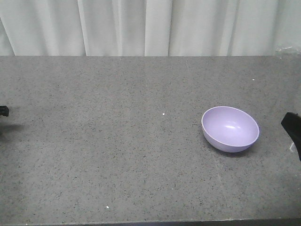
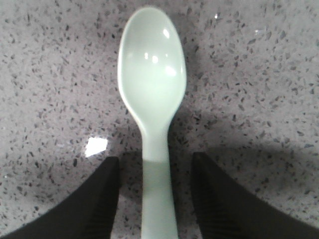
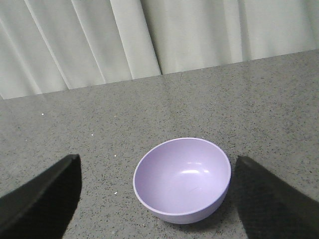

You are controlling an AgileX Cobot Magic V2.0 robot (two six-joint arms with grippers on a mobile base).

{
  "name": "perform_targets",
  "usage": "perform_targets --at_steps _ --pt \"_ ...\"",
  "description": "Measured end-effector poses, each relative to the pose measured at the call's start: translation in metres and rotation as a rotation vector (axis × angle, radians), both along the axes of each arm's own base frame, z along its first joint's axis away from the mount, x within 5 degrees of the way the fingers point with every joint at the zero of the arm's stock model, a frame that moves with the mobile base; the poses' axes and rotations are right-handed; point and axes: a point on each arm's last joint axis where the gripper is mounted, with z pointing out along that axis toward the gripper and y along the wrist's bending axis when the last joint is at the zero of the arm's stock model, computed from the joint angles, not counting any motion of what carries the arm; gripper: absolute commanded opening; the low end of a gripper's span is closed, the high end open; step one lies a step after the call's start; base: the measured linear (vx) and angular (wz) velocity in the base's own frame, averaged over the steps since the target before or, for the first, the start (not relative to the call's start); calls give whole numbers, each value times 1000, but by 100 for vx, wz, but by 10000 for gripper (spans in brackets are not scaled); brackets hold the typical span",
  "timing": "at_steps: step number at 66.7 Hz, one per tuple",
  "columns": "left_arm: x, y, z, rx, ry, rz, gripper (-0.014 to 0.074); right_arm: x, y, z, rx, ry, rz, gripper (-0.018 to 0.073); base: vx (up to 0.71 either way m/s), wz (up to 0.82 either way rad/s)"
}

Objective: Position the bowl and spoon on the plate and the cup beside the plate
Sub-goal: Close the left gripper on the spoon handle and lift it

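The bowl [image 1: 230, 128] sits upright on the speckled grey bench [image 1: 117, 141], right of centre. The spoon [image 2: 152, 84] lies hollow-up on the bench. Its handle runs between the jaws of the left gripper [image 2: 155, 172], which stand apart and clear of it. On the right gripper [image 3: 157, 164] the jaws are wide apart, with the bowl just ahead.

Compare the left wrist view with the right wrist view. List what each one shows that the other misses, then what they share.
Left wrist only: the spoon, lying face up, its handle between the spread fingers of the left gripper with a gap on each side. Right wrist only: the bowl, upright and empty, ahead of the wide-apart fingers of the right gripper, and a curtain behind the tabletop. Shared: that grey speckled tabletop, and open dark fingers at the bottom edge.
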Motion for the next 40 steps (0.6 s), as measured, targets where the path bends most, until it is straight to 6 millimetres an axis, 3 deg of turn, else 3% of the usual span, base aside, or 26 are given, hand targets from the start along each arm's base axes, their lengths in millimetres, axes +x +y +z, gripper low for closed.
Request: perform_targets --at_steps 14,23,31,40 --pt "2 0 -1 -8 1 3 298 0 0 0 0 0 0 589 0 0" --pt "2 0 -2 -9 4 3 169 0 0 0 -1 0 0 589 0 0" --pt "1 0 -2 0 15 -15 -5 0 0 0 -1 0 1 589 0 0" --pt "1 0 -1 5 20 -35 -8 0 0 0 0 0 1 589 0 0"
